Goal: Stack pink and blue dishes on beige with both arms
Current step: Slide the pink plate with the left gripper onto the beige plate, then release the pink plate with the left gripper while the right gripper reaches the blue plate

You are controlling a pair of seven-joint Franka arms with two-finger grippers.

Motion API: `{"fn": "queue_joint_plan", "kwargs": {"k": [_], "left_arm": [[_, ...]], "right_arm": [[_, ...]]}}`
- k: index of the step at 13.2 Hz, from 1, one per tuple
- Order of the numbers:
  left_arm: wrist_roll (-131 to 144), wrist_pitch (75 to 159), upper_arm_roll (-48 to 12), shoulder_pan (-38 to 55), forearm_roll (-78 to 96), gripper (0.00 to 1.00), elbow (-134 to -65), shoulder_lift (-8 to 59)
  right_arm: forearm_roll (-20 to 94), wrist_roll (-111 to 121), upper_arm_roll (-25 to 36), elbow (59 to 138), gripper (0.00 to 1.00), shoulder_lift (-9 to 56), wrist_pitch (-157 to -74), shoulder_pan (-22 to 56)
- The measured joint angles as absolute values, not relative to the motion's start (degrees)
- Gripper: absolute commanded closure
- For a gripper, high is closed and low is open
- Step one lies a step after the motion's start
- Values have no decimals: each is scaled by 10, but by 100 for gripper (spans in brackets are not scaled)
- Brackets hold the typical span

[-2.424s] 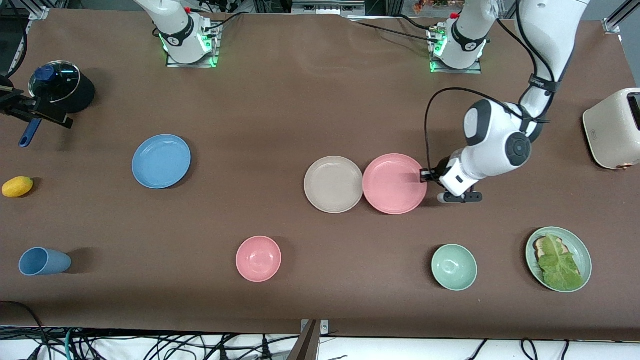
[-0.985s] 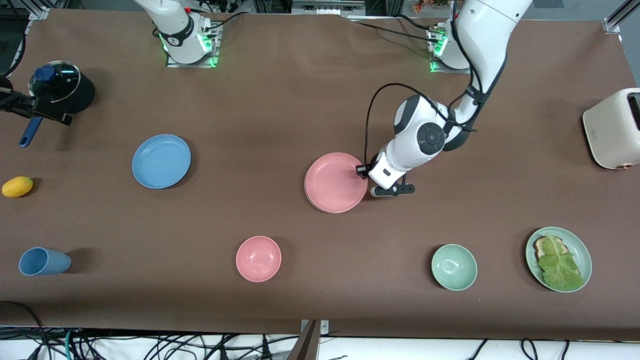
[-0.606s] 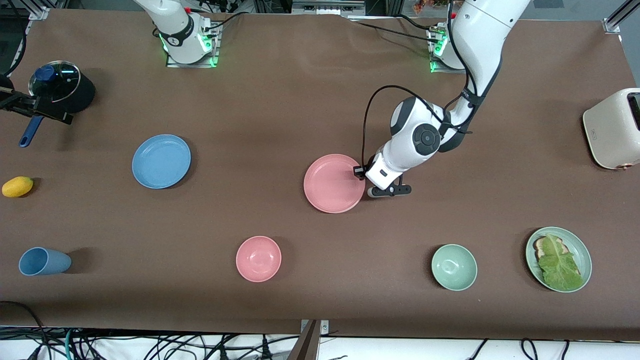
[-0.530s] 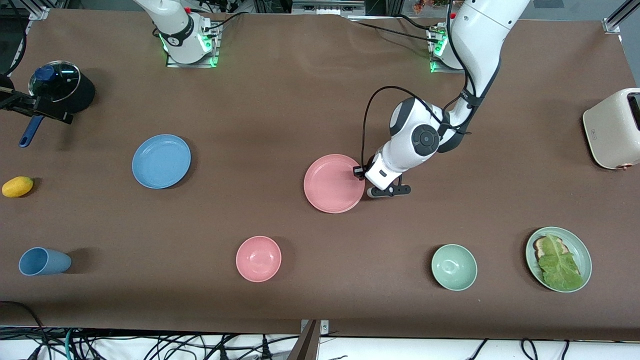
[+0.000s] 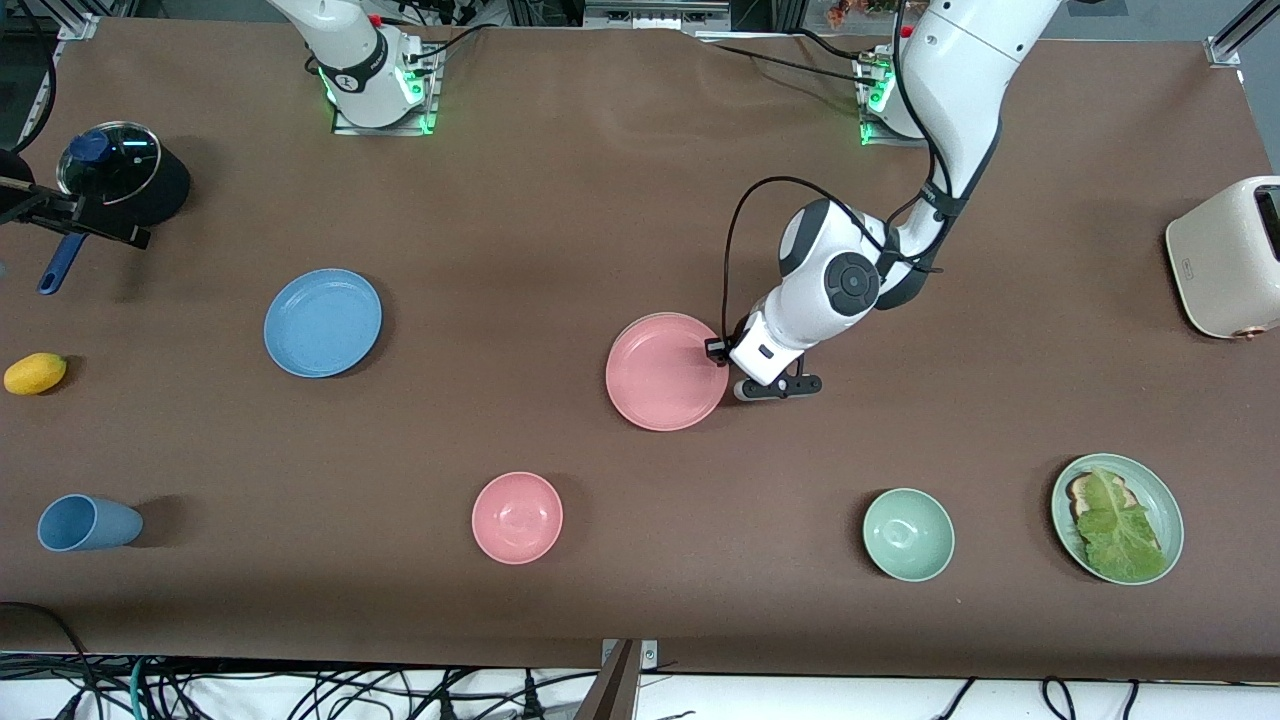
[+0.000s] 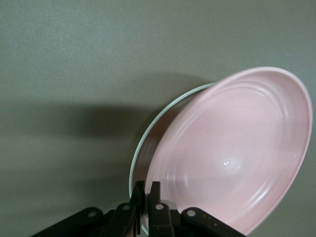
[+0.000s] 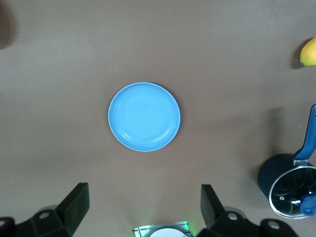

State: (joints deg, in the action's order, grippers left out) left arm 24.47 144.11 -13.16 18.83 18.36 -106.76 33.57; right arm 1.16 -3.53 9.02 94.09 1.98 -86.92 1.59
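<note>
Pink plate (image 5: 665,371): on beige plate (image 6: 148,143), rim clamped by left gripper (image 5: 716,352). Blue plate (image 7: 144,116): beneath right gripper (image 7: 143,210), fingers apart.

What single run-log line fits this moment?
left pincer: shut on pink plate rim, over beige plate | right pincer: open, high over blue plate | blue unstacked

No readable text, labels or numbers anywhere (toaster (image 5: 1228,257) mark too small to read)
</note>
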Motion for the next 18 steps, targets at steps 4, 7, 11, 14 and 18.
{"fn": "queue_joint_plan", "kwargs": {"k": [4, 7, 11, 14, 18], "left_arm": [[244, 1441, -132, 189, 184, 26, -1066, 338], [244, 1441, -132, 190, 184, 14, -1063, 338], [244, 1440, -124, 190, 182, 1, -1055, 335], [243, 1415, -106, 190, 133, 1, -1050, 321], [234, 1382, -77, 189, 76, 0, -1048, 309]], "right_arm": [[12, -36, 90, 941, 0, 27, -869, 16], [12, -36, 90, 945, 0, 39, -872, 16], [12, -36, 90, 988, 0, 73, -939, 16], [12, -28, 99, 1081, 0, 79, -1062, 16], [67, 57, 141, 1210, 0, 94, -1220, 13]]}}
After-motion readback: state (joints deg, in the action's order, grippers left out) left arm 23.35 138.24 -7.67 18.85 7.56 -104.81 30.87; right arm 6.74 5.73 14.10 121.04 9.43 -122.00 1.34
